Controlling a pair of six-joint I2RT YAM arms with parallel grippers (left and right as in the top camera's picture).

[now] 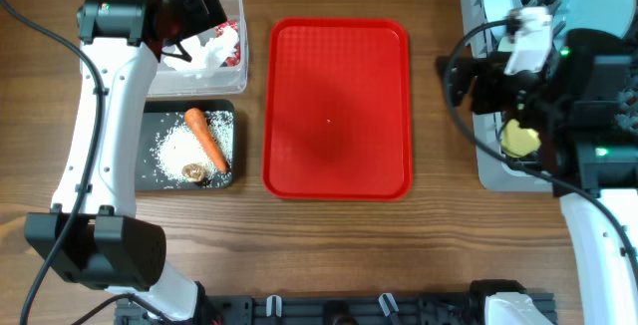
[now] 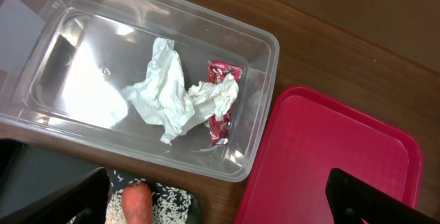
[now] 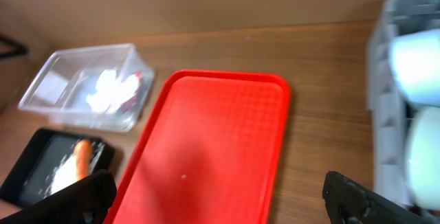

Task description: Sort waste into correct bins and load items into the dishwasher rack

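**Fingers spread wide over finished-looking piles**

Dark fingertips frame the bottom corners of both wrist views. The left gripper [image 2: 218, 200] stands fully spread with nothing between its jaws, and so does the right gripper [image 3: 220, 200].

The left one hangs over the clear tub [image 2: 265, 45], which sits just beyond the far left corner of the red tray [image 1: 337, 106]. In the tub lie the crumpled white tissue [image 2: 165, 90] and the red wrapper [image 2: 221, 73], touching each other.

Beside the red tray's near left side is the black tray [image 1: 159, 180]. It holds the orange carrot [image 1: 206, 138] lying aslant across a scatter of white grains [image 1: 177, 148], with the small brown lump [image 1: 193, 172] at the carrot's lower end.

To the right of the red tray stands the grey rack [image 1: 488, 170]. The light blue plate [image 1: 598, 1] is propped on edge in it, and the yellow cup [image 1: 520, 139] is nearer the front. The rack's other pieces are blurred or hidden by the arm, and I cannot find the spoon.

The red tray looks bare, so the sorting seems about done. The sensible move is a clean retreat: lift each arm straight up before swinging it, so the fingers clear the tub rim and the rack pegs. Then look for the spoon.
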